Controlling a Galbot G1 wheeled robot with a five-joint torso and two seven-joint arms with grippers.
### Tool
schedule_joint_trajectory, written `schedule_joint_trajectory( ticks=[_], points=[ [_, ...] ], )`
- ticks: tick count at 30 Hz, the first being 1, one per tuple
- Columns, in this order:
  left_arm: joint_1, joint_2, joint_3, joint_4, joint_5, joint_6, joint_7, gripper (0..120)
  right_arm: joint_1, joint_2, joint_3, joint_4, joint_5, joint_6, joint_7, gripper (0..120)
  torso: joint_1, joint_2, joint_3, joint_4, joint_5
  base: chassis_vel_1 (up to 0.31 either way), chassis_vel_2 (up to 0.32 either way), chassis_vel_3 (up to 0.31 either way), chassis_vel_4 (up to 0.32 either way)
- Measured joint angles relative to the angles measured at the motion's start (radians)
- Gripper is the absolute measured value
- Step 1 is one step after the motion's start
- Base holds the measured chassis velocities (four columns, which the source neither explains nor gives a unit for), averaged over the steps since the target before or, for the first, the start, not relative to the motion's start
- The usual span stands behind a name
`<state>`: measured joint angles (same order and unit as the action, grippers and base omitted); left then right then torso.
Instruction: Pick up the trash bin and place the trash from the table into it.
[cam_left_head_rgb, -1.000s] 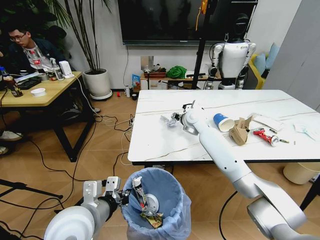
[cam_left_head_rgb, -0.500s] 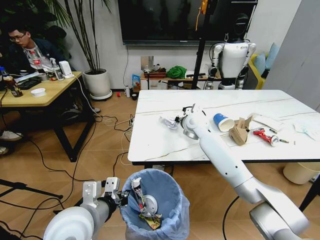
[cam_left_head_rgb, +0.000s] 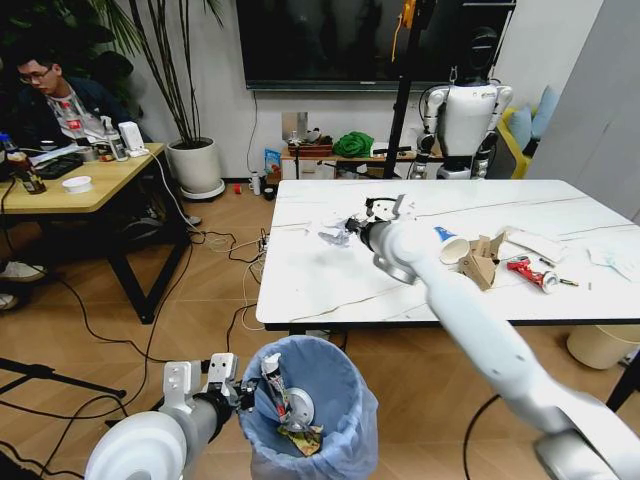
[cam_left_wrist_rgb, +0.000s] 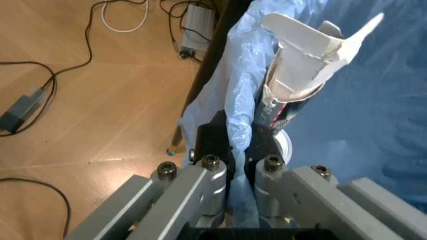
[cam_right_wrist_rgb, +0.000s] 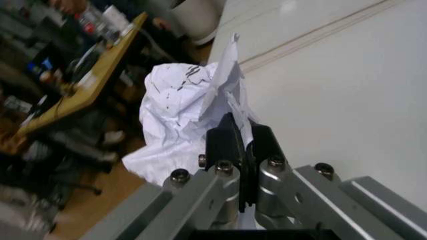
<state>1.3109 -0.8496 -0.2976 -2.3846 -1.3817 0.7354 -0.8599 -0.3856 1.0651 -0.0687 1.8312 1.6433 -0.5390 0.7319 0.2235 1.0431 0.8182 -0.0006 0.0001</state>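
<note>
White marble with thin brown veins was what you had ahead of you in the head view: the table (cam_left_head_rgb: 330, 285) stood to the right of centre, and your right gripper (cam_left_head_rgb: 352, 226) was raised over its near-left part, pinching a crumpled white paper (cam_left_head_rgb: 333, 235). Farther right on the top lay more of the trash: a blue paper cup (cam_left_head_rgb: 448, 245) on its side, a torn brown cardboard box (cam_left_head_rgb: 479, 262) just beside it, a red-and-white tube (cam_left_head_rgb: 530, 271) and white paper packets (cam_left_head_rgb: 540, 243) near the far-right edge. Down at the near edge of the scene, your left gripper (cam_left_head_rgb: 243, 385) held the rim of the trash bin (cam_left_head_rgb: 340, 440), which hung off the floor in front of the table with litter already inside its light-blue bag.

From the left wrist you saw the black fingers (cam_left_wrist_rgb: 212, 145) pressed together on a fold of the blue bag (cam_left_wrist_rgb: 243, 100) at the bin's rim, with a torn white carton (cam_left_wrist_rgb: 307, 55) standing in the bin just past them, and wooden floor with cables (cam_left_wrist_rgb: 47, 90) below.

From the right wrist you saw the black fingers (cam_right_wrist_rgb: 225, 140) clamped tight on the crumpled white paper (cam_right_wrist_rgb: 187, 115), held above the marble top (cam_right_wrist_rgb: 347, 95), with a light wooden desk (cam_right_wrist_rgb: 87, 80) well off in the room behind
</note>
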Motion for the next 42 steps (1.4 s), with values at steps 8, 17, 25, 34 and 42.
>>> schedule_joint_trajectory(
  ticks=[8,17,25,34,42],
  points=[
    [0.009,-0.004,-0.017,-0.003,-0.016,0.0,-0.022,0,-0.095,-0.155,-0.014,0.343,0.143,-0.057,-0.096,0,0.0,0.0,0.0,0.0007,-0.0001,0.0,0.0,0.0,0.0],
    [0.01,-0.01,-0.048,-0.015,-0.049,0.0,-0.058,0,-0.19,-0.242,-0.013,0.485,0.107,-0.134,-0.244,0,0.0,0.0,0.0,0.0006,0.0002,0.0,0.0,0.0,0.0],
    [0.003,-0.006,-0.049,-0.012,-0.053,0.0,-0.059,0,-0.349,-0.323,0.047,0.495,-0.138,-0.196,-0.482,0,0.0,0.0,0.0,0.0004,0.0001,0.0,0.0,0.0,0.0],
    [-0.015,0.007,-0.041,-0.012,-0.069,0.0,-0.054,0,-0.451,-0.343,0.048,0.498,-0.312,-0.198,-0.589,26,0.0,0.0,0.0,0.0005,-0.0001,0.0,0.0,0.0,0.0],
    [-0.014,0.007,-0.036,-0.014,-0.07,0.0,-0.052,0,-0.435,-0.317,0.074,0.503,-0.274,-0.174,-0.492,56,0.0,0.0,0.0,0.0006,0.0,0.0,0.0,0.0,0.0]
  ],
)
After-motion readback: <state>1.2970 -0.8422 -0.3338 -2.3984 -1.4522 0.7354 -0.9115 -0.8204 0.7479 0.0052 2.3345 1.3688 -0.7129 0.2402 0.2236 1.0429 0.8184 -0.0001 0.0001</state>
